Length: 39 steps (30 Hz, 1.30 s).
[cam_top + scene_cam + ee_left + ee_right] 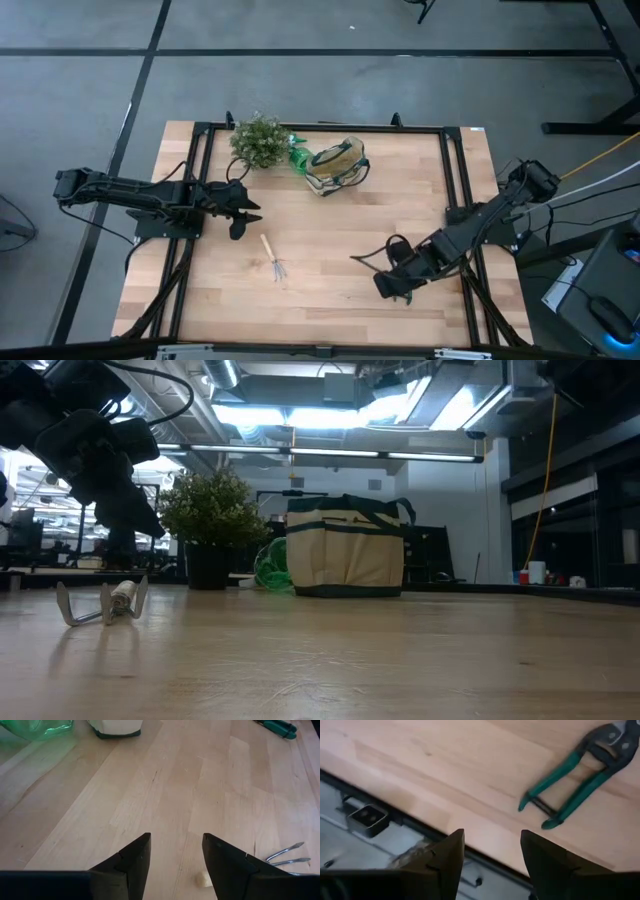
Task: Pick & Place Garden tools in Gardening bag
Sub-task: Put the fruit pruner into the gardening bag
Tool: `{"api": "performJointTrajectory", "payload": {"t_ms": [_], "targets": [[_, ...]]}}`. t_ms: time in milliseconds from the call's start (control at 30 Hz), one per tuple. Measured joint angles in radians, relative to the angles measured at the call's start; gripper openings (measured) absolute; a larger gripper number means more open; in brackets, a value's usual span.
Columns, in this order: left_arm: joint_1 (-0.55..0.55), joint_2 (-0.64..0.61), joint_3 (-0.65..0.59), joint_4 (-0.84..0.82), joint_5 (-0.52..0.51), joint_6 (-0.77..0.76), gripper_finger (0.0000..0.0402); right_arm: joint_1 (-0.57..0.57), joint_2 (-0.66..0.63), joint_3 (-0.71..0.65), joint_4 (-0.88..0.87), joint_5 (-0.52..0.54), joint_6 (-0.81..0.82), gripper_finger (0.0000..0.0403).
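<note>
The beige gardening bag [337, 165] with green trim stands upright at the table's far middle [345, 550]. A bright green plastic tool [298, 158] lies beside it, next to the plant. A wood-handled mini rake [272, 258] lies flat on the table [105, 603]; its tines [290, 855] show past my left gripper. Green-handled pruning shears [575, 775] lie flat toward the near right [372, 258]. My left gripper [176, 845] hangs open at the table's left [240, 212], with nothing in it. My right gripper [492, 845] is open above the table's near right [395, 285], beside the shears.
A bushy potted plant [258, 140] stands at the far left next to the green tool. Black frame rails [455, 180] run along the table's sides. A metal bracket [367, 817] sits just off the table's edge below my right gripper. Bare wood lies in the middle.
</note>
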Motion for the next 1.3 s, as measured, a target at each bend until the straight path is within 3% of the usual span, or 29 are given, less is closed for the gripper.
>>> {"api": "performJointTrajectory", "payload": {"t_ms": [433,633,1000,1167,1300], "targets": [[0.0,0.0,0.0,0.0,0.0,0.0,0.0174,0.005,0.152,0.0,-0.038,0.077,0.0,0.0199],[0.0,0.0,0.0,0.0,0.0,0.0,0.0174,0.005,0.215,0.0,-0.028,0.037,-0.004,0.0199],[0.0,0.0,0.0,0.0,0.0,0.0,0.0174,0.064,0.22,0.0,-0.05,0.049,0.166,0.0199],[0.0,0.0,0.0,0.0,0.0,0.0,0.0175,0.092,0.22,0.0,-0.051,0.129,0.246,0.0199],[0.0,0.0,0.0,0.0,0.0,0.0,0.0174,0.092,0.22,-0.012,-0.055,0.129,0.253,0.0199]]}}
